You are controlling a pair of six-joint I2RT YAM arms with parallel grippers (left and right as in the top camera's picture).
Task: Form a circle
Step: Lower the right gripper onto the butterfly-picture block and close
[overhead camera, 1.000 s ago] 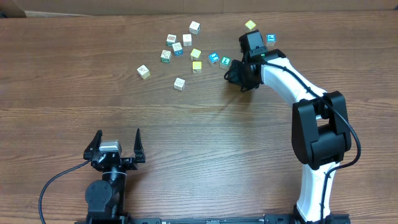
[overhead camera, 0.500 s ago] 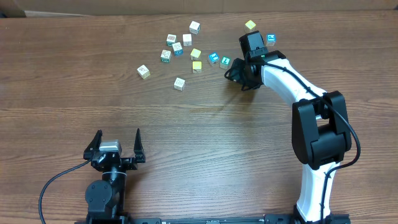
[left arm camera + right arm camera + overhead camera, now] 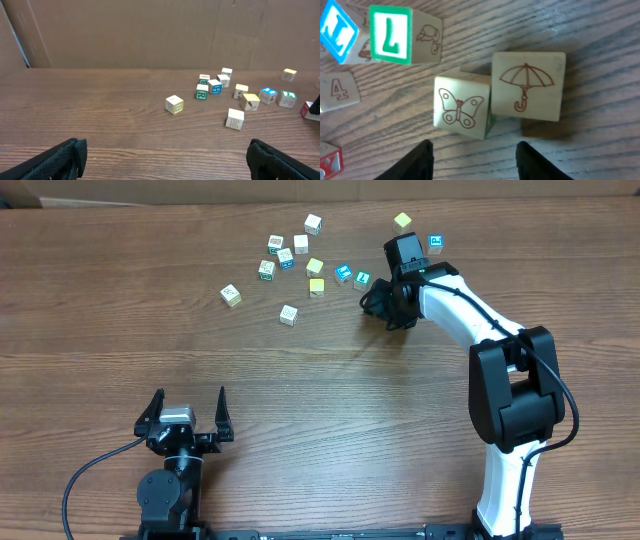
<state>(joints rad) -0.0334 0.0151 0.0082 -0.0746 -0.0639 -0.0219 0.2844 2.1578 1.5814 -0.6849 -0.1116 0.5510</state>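
Observation:
The circle shows only in the right wrist view, as two pale cubes touching side by side: a butterfly cube (image 3: 460,106) and a red-lined umbrella cube (image 3: 527,86). My right gripper (image 3: 476,160) is open just short of them, with nothing between its fingers. In the overhead view that gripper (image 3: 383,302) hangs over the spot and hides both cubes. A green L cube (image 3: 395,35), a blue I cube (image 3: 337,30), a "4" cube (image 3: 337,90) and a red cube (image 3: 329,159) lie to their left. My left gripper (image 3: 187,412) rests open near the table's front, far from every cube.
Loose cubes lie scattered at the back: a teal one (image 3: 362,279), a blue one (image 3: 343,273), yellow ones (image 3: 316,285) (image 3: 402,220), a white one (image 3: 313,223), pale ones (image 3: 289,314) (image 3: 231,295), and another blue one (image 3: 436,242) behind the right arm.
The right gripper's fingers have shifted only slightly beside the cubes. The left arm and the scattered cubes have not moved.

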